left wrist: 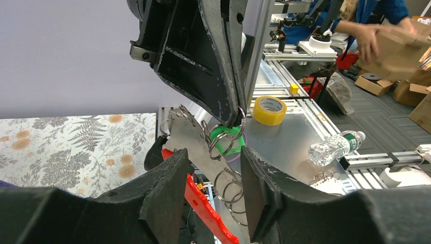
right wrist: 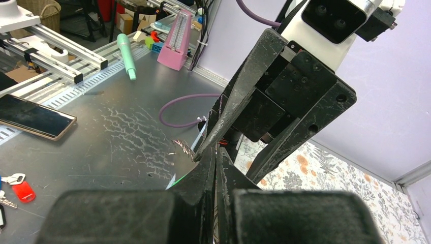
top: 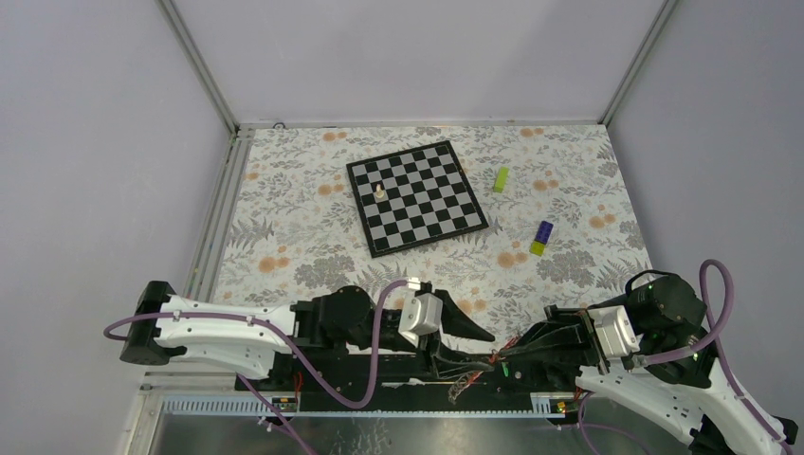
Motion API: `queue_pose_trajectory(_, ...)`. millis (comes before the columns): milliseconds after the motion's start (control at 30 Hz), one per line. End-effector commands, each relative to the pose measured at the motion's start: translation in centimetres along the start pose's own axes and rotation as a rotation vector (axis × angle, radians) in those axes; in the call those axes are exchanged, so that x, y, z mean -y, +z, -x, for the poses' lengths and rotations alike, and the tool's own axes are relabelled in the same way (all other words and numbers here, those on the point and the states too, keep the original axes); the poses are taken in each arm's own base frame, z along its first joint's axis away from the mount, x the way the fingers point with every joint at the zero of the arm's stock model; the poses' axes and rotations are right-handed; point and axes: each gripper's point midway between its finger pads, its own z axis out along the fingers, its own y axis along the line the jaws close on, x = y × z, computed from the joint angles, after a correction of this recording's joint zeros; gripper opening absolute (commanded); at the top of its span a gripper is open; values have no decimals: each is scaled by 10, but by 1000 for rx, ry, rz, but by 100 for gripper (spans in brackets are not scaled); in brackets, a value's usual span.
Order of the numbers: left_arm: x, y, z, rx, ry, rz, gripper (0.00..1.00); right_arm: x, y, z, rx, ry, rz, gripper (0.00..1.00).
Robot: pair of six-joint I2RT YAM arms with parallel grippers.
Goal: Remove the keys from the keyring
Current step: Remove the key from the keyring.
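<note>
Nearest of all, behind my arm bases, is a metal bench (right wrist: 117,132). On it lie a dark phone (right wrist: 33,118), a green pen (right wrist: 126,56), a pink metronome (right wrist: 175,46), a roll of yellow tape (left wrist: 269,109) and a clear plastic bottle (left wrist: 335,147) on its side. I cannot tell whether anything is in the bottle. Past the bench a person holds a cardboard box (left wrist: 394,43); what it contains is hidden.

At the middle of the near edge of the floral table (top: 284,218), my two grippers meet tip to tip. My right gripper (left wrist: 235,121) is squeezed fully together, pinching the thin wire of the keyring (left wrist: 228,188) at its tips. The keyring hangs below that pinch as a cluster of silvery loops, with a red strap (left wrist: 206,208) trailing down beside them.

The keys (left wrist: 226,138) are on the ring. One with a green head sits just under the right gripper's tips, and a flat silvery one slants beside it. My left gripper (left wrist: 211,195) stands partly apart, one finger on either side of the loops and the flat key. I cannot tell whether either finger touches them.

Farther out on the table, right of centre, lies a purple-and-yellow block (top: 541,237). Beyond it is a lime-green block (top: 500,179). Left of that block, toward the far side, a chessboard (top: 417,196) lies at a slant. It carries one small pale chess piece (top: 379,191) on its left part.
</note>
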Motion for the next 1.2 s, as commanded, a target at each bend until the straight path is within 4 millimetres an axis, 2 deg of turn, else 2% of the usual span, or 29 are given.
queue_pose_trajectory(0,10,7,39,102,19,-45,47,4,2,13,39,-44,1,0)
queue_pose_trajectory(833,17,12,38,98,14,-92,39,6,2,9,35,-46,-19,0)
queue_pose_trajectory(1167,20,12,35,83,12,-108,31,10,-1,11,38,-73,-53,0)
